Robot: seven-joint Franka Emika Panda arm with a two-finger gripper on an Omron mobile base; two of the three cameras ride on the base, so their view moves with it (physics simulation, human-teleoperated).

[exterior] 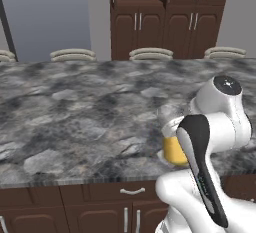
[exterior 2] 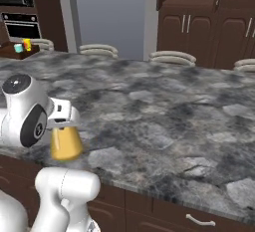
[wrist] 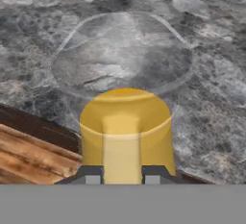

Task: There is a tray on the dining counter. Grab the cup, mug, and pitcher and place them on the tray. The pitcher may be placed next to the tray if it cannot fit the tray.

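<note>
The mustard-gold pitcher (exterior 2: pixel 65 145) (exterior: pixel 174 153) sits low over the dining counter (exterior 2: pixel 164 111) (exterior: pixel 75 112), close to its front edge. I cannot tell whether it touches the stone. My gripper (exterior 2: pixel 62 123) (wrist: pixel 122 175) is shut on it from above and behind, and my own arm partly hides it in the left base view. In the hand view the pitcher (wrist: pixel 125 122) stands between my fingertips (wrist: pixel 91 175), with a clear glassy rim above its gold body. Far away at the left end, a teal mug (exterior 2: pixel 18 48) and a yellow cup (exterior 2: pixel 27 44) stand on a dark brown tray (exterior 2: pixel 10 54).
Pale stools (exterior: pixel 150 53) (exterior 2: pixel 172 57) line the counter's far side. Dark wooden cabinets (exterior: pixel 165 17) stand behind, and an oven (exterior 2: pixel 20 24) is at the back left. Drawers (exterior: pixel 131 192) run under the front edge. Wood grain (wrist: pixel 29 153) shows beyond that edge.
</note>
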